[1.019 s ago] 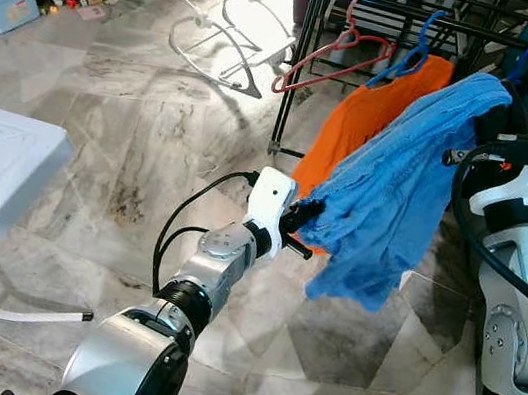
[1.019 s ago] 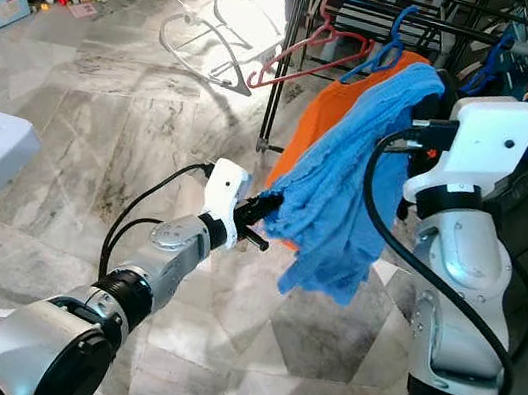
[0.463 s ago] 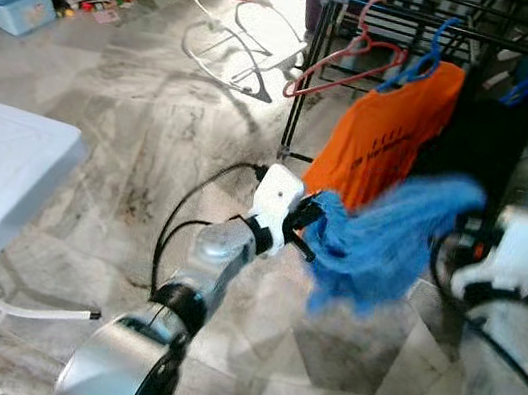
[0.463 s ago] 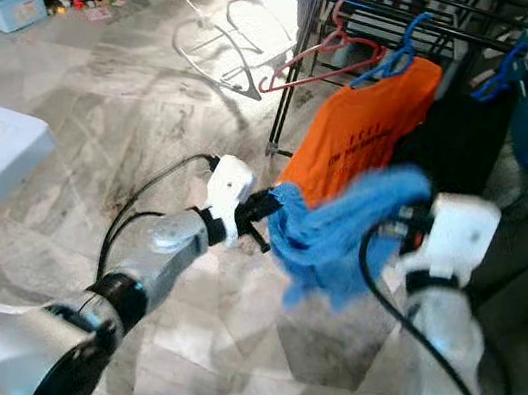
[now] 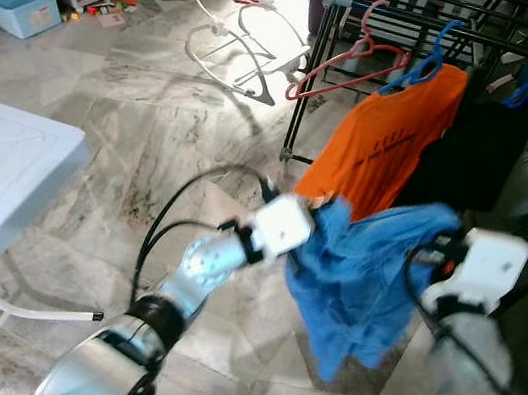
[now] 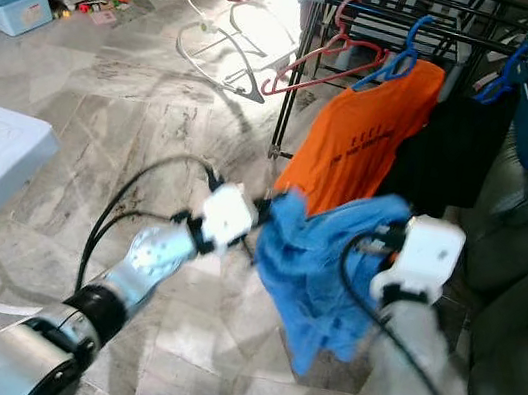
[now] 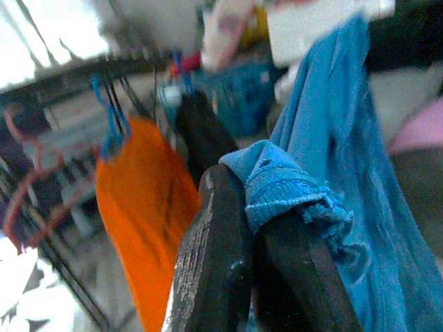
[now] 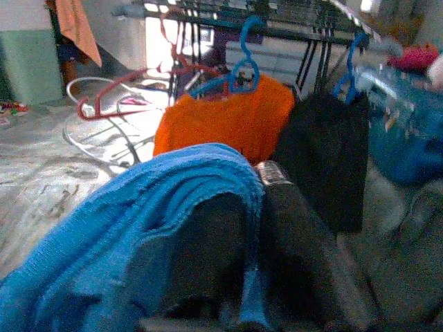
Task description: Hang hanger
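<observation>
Hanger: none showed in the blue garment point(image 5: 362, 275), which hung between both grippers in front of the drying rack point(image 5: 448, 5).

Left eye view: blurred. Left gripper point(image 5: 315, 228) at the garment's left edge, right gripper point(image 5: 434, 256) at its right. Rack held a red hanger point(image 5: 349, 55), bare, and an orange shirt point(image 5: 380, 141) on a blue hanger point(image 5: 424, 57).

Left wrist view: the 2 fingers point(image 7: 221, 249) were pinching a blue fold.

Right wrist view: cloth draped over the fingers point(image 8: 291, 228); can't tell the jaw state.
</observation>
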`<state>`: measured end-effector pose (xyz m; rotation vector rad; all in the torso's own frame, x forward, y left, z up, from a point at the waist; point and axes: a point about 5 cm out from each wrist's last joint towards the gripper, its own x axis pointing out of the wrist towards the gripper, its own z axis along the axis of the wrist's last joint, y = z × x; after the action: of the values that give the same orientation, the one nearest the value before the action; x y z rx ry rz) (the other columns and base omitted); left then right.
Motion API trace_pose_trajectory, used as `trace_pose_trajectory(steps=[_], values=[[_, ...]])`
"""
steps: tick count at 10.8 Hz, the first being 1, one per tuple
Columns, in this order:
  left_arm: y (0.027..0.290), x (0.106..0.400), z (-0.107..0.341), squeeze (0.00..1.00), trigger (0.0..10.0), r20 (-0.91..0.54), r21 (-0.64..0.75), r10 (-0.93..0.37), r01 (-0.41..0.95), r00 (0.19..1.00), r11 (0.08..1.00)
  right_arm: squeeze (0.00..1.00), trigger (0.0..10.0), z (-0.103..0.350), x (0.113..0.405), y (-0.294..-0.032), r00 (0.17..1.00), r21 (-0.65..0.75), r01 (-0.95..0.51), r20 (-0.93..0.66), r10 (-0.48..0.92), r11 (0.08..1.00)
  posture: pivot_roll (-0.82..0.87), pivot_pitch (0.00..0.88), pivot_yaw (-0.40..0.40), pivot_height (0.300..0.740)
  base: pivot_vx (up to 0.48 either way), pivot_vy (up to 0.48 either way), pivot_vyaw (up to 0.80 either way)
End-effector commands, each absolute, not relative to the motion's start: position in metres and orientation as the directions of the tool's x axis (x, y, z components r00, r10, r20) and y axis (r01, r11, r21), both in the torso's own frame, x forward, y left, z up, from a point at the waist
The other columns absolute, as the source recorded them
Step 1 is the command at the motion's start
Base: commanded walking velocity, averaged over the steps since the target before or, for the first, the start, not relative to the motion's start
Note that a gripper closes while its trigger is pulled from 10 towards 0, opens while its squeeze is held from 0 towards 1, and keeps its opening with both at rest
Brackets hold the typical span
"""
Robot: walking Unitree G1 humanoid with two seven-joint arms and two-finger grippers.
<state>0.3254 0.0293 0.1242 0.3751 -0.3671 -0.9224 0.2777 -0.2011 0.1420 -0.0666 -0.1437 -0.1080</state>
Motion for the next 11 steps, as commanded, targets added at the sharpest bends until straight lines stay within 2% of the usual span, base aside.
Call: trace_pose_trajectory(steps=[1,2,4,5,6,8,9,11], values=[[0.031,0.323,0.112,0.0,0.0,0.073,0.468,-0.825,0.711,0.561,0.525,1.0,10.0,0.143,0.276,-0.2,0.982,-0.065,0.114,0.161,-0.103,0.991,0.02,0.12,-0.013,0.74,0.0,0.0,0.0],[0.034,0.324,0.11,0.0,0.0,0.061,0.461,-0.819,0.711,0.571,0.531,1.0,10.0,0.141,0.276,-0.197,0.984,-0.05,0.1,0.15,-0.092,0.994,0.02,0.122,-0.012,0.74,0.0,0.0,0.0],[0.04,0.334,0.094,0.0,0.0,-0.104,0.408,-0.751,0.717,0.652,0.565,1.0,10.0,0.11,0.262,-0.187,0.983,-0.092,-0.139,-0.131,0.127,0.986,0.01,0.125,-0.006,0.74,0.0,0.0,0.0],[0.042,0.336,0.092,0.0,0.0,-0.134,0.387,-0.732,0.716,0.668,0.582,1.0,10.0,0.101,0.257,-0.188,0.971,-0.091,-0.164,-0.188,0.145,0.982,0.01,0.124,-0.006,0.74,0.0,0.0,0.0],[0.045,0.343,0.09,0.0,0.0,-0.17,0.283,-0.676,0.692,0.717,0.664,1.0,10.0,0.071,0.24,-0.188,0.916,-0.097,-0.234,-0.354,0.186,0.967,0.01,0.118,-0.005,0.74,0.0,0.0,0.0],[0.045,0.348,0.092,0.0,0.0,-0.188,0.216,-0.638,0.665,0.747,0.715,1.0,10.0,0.06,0.23,-0.184,0.888,-0.08,-0.256,-0.414,0.201,0.963,0.01,0.115,-0.007,0.74,0.0,0.0,0.0],[0.048,0.35,0.088,0.0,0.0,-0.245,0.204,-0.607,0.652,0.756,0.73,1.0,10.0,0.062,0.231,-0.188,0.893,-0.087,-0.238,-0.412,0.182,0.967,0.01,0.114,-0.007,0.74,0.0,0.0,0.0],[0.054,0.354,0.085,0.0,0.0,-0.308,0.178,-0.559,0.624,0.77,0.761,1.0,10.0,0.079,0.238,-0.202,0.952,-0.107,-0.113,-0.298,0.077,0.988,0.01,0.114,-0.01,0.74,0.0,0.0,0.0]])
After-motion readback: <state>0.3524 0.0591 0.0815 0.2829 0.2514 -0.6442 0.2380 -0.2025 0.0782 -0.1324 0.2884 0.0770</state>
